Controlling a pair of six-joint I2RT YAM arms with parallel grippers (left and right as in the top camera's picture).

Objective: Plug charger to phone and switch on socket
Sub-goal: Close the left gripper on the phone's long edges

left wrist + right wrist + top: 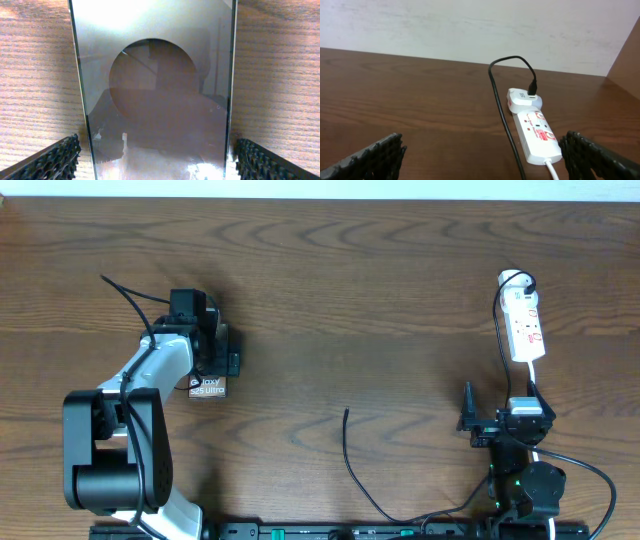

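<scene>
- The table (330, 280) is dark brown wood with a long streaky grain, and a pale wall runs along its far edge.
- The phone (208, 387) lies flat on the left side of the table. It is a thin rectangular slab with a bronze sheen, and white lettering shows at its near end.
- In the left wrist view the phone's (155, 125) face is glossy and mirror-like, with a large dark circle on it and thin straight edges.
- The left claw (159, 162) is spread wide astride the phone. Its black, knobbly pads (55, 160) sit just beside the phone's long edges, and I cannot tell whether they touch.
- The charger (352, 465) is a thin black cable curving across the near middle of the table. Its small plug tip points far and lies bare on the wood, well apart from the phone.
- The socket (525, 325) is a white, elongated plastic strip with small red marks, lying at the far right.
- A rounded white adapter (525, 97) sits at the socket's (537, 135) far end. A black cable loops out of the adapter, and a white cord leaves the socket's near end.
- The right claw (485, 160) is released and empty, its textured black pads (600, 155) wide apart. It hangs near the socket's near end, facing it.
</scene>
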